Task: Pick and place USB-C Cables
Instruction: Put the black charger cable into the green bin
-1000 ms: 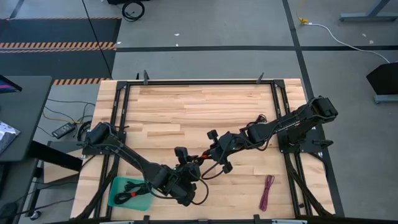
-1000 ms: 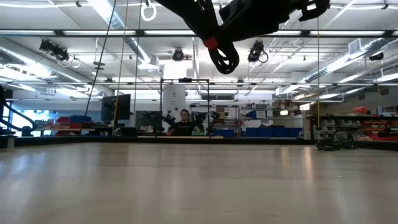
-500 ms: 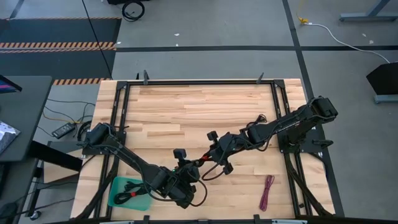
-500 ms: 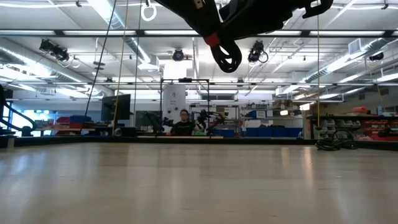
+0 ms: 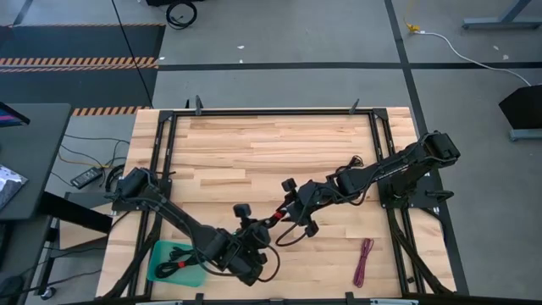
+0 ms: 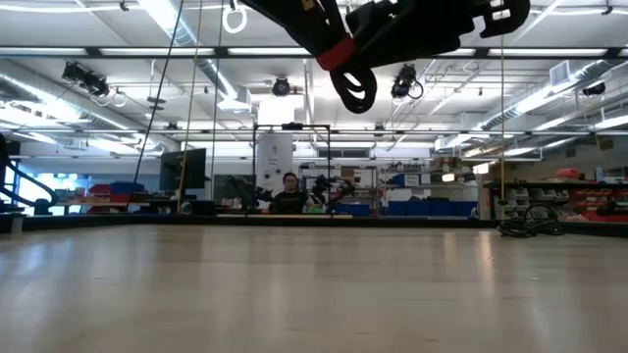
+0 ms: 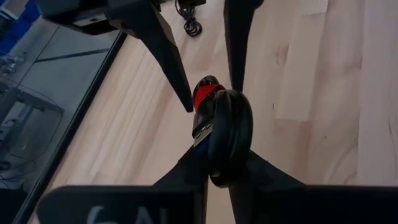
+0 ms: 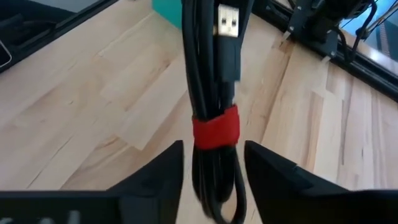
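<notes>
USB-C cable (image 5: 274, 221), a black bundle cinched with a red strap, hangs in mid-air over the middle of the bench (image 5: 254, 144), a little toward the long edge that runs along the bottom of the overhead view, and we see both arms meeting on it. The left gripper (image 5: 261, 230) is clenched on the coil: in its own wrist view its two fingers (image 7: 186, 171) pinch the black loop (image 7: 227, 137) from both sides, with a silver plug poking out beside the red strap. The right gripper (image 5: 284, 214) is released. In its wrist view we see its fingers (image 8: 158, 171) standing apart on either side of the bundle (image 8: 214, 81), with bare wood showing in the gaps, not touching it. From the left wrist view those same two dark prongs (image 7: 165, 56) flank the strap without pressing on it.

From bench height the loop (image 6: 355, 86) dangles well clear of the wood beneath the dark mass of both arms, and we cannot tell there which arm is which. A person (image 6: 289, 196) sits far back in the room.

At the corner of the bench on the left arm's side, along that same long edge, sits the teal tray (image 5: 196, 276), with a black-and-red bundle (image 5: 176, 258) lying inside. Near the opposite corner of that edge a magenta-red cable (image 5: 364, 259) lies stretched out on the wood, well apart from both grippers
</notes>
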